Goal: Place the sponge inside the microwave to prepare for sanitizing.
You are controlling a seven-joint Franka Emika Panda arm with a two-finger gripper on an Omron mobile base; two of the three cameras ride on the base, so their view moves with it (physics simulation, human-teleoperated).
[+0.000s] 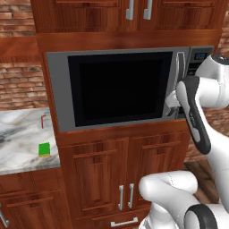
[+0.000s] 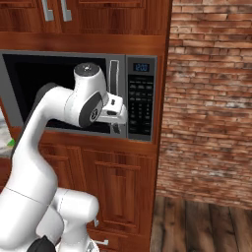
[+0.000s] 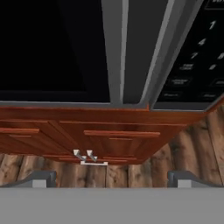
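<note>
The microwave [image 1: 62, 89] is built into the wooden cabinet wall, and its dark glass door looks shut. Its curved grey handle [image 1: 180, 71] runs down the door's right side, next to the keypad [image 2: 140, 106]. My gripper [image 1: 172, 108] is open and sits at the lower end of that handle [image 2: 114, 74], holding nothing. In the hand view the handle [image 3: 116, 48] rises straight ahead, with my fingertips [image 3: 41, 178] spread wide on either side below it. The green sponge [image 1: 44, 149] lies flat on the marble counter [image 1: 18, 152] far to the left, well away from the gripper.
A thin red stick [image 1: 43, 120] lies on the counter behind the sponge. Wooden cabinet doors [image 1: 125, 179] sit below the microwave and upper cabinets [image 1: 138, 11] above it. A brick wall [image 2: 211, 98] and wooden floor [image 2: 206, 226] lie to the right.
</note>
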